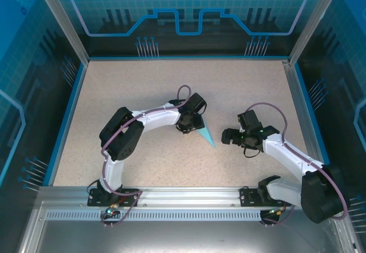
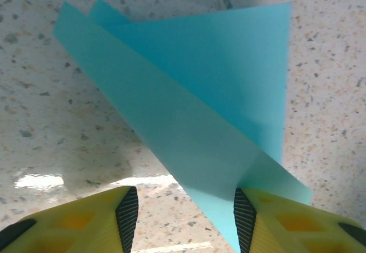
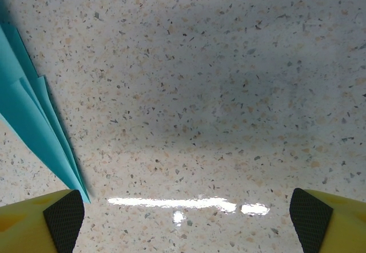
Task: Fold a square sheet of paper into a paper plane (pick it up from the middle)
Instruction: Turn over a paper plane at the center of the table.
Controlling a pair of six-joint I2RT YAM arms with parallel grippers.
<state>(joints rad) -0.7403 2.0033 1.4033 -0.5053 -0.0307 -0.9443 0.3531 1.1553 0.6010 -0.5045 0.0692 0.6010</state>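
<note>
Speckled beige tabletop (image 1: 143, 87) inside a blue-panelled enclosure, with both arm bases bolted along the near rail. Nearest the rail, the right hand (image 1: 235, 143) is held low with its jaws spread wide and nothing between them. In its wrist view, bare tabletop is seen between the two pads, and the layered edge of the paper plane (image 1: 207, 137) is seen just beside the pad at the left of that view. Farther in, the left hand (image 1: 189, 126) is poised over the plane, which lies partly folded near the middle of the tabletop with one sharp tip pointing towards the right hand. In the left wrist view the jaws are seen about halfway apart with the paper partly between them. The narrow end of the paper lies against one pad (image 2: 245, 216), while a paler upper flap runs diagonally away over a darker layer towards the far, broader end. The step in hand is judged to be the setting of this flap's crease. For a clean result, the flap's edge should first be aligned with the layer beneath. The tip should then be pinned by the right hand, since the tabletop looks smooth and the thin sheet could slide. Pressure is best applied from the narrow end outwards along the fold, and pinching away from the crease should be avoided because it could crumple the paper.
</note>
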